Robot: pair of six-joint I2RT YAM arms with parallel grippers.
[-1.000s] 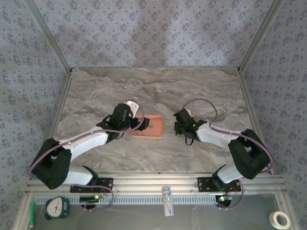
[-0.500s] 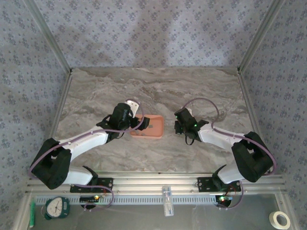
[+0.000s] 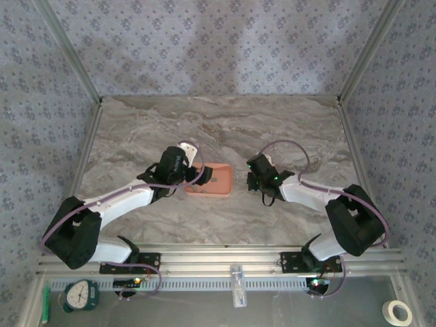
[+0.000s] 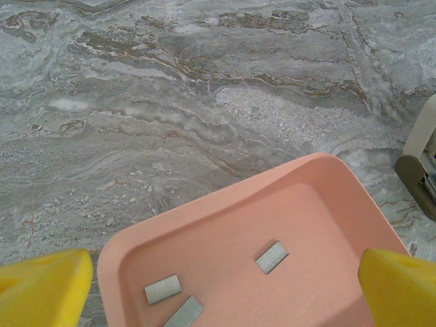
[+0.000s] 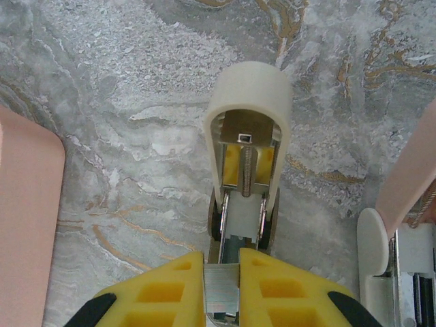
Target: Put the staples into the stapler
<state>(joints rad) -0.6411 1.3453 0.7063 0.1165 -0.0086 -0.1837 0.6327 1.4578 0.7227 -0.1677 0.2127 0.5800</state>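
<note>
Open stapler (image 5: pixel 248 116) on surface (image 5: pixel 102 102); right hand (image 5: pixel 221 262) pinched narrow on a strip (image 5: pixel 221 300) at its channel. Tray (image 4: pixel 225 204) just beside, three staples (image 4: pixel 272 257) inside; left hand (image 4: pixel 221 286) spread wide over it.

Robot lab cell: two arms (image 3: pixel 116 201) bolted to an aluminium rail (image 3: pixel 225 257), metal frame posts (image 3: pixel 68 51), patterned backdrop walls (image 3: pixel 225 48), marble-look table (image 3: pixel 225 122), timer (image 3: pixel 82 294) and tape roll (image 3: pixel 398 312) on the front ledge.
</note>
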